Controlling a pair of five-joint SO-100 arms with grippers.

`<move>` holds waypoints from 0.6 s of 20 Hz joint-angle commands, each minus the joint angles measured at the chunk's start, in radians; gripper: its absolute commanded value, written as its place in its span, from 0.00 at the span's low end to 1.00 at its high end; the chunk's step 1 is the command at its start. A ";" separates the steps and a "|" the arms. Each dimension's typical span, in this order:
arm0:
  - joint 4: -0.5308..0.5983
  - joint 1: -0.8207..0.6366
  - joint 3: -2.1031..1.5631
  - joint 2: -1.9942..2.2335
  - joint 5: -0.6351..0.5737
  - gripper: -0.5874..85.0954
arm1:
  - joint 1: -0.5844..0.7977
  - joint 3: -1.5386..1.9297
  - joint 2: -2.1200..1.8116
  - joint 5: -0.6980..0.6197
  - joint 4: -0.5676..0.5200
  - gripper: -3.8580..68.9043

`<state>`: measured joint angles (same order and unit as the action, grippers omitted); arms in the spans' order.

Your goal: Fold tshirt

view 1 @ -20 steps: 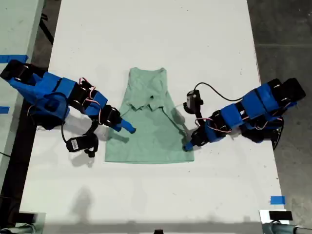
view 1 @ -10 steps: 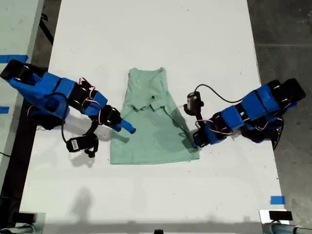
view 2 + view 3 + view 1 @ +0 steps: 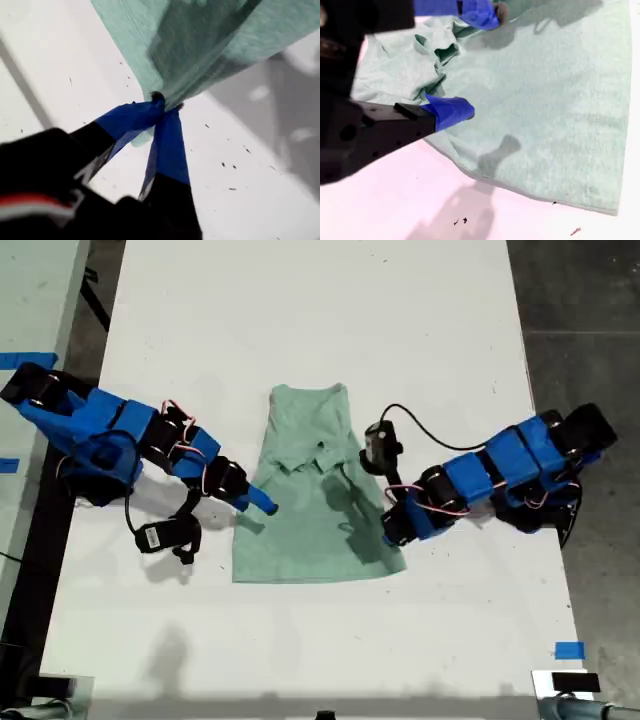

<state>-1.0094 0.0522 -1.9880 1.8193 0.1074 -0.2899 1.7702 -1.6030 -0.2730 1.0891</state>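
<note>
step: side fold of tshirt | my first pincer clamped on its raised edge | my second pincer apart, tips over cloth near crumpled sleeve | tshirt lies on bench between both arms | next: carry pinched edge across toward second pincer, keep cloth taut

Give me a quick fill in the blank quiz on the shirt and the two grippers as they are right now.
1. My first gripper is ___ on an edge of the tshirt.
2. My second gripper is over the tshirt with its jaws ___.
3. The colour of the table under the tshirt is ___.
Missing words: shut; open; white.
</note>
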 commanded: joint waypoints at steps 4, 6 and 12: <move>0.018 0.018 0.009 0.063 0.011 0.30 | 0.031 -0.552 0.364 -0.026 0.077 0.04; 0.021 0.018 0.009 0.061 0.012 0.30 | 0.044 -0.630 0.468 -0.018 0.055 0.04; 0.023 0.017 0.011 0.055 0.012 0.30 | 0.075 -0.646 0.621 -0.002 -0.115 0.28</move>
<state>-1.0094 0.0522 -1.9880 1.8193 0.1074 -0.2270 1.1965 -0.9679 -0.2746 1.0232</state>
